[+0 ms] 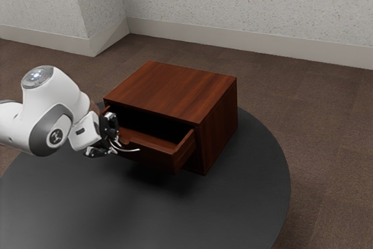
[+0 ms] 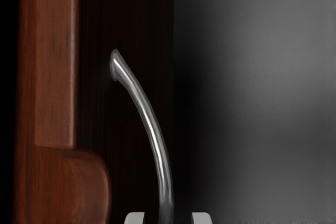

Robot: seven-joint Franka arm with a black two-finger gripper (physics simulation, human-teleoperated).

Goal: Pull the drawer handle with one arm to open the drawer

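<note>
A dark red wooden cabinet (image 1: 175,88) stands on a round dark platform (image 1: 233,202). Its drawer (image 1: 166,146) is pulled partway out toward the exterior view's left, with a dark gap above it. My gripper (image 1: 111,144) is at the drawer's front, at the curved silver handle (image 1: 128,148). In the wrist view the handle (image 2: 149,129) runs down between two pale fingertips (image 2: 135,217), with a gap showing on each side of it. Reddish wood of the drawer (image 2: 50,87) lies beside the handle. The gripper is open around the handle.
The platform spreads out in front of the cabinet and to the exterior view's right. Brown carpet (image 1: 326,115) surrounds it. A pale wall with a white skirting board (image 1: 245,39) runs along the back, and a wall corner (image 1: 96,33) juts out at the upper left.
</note>
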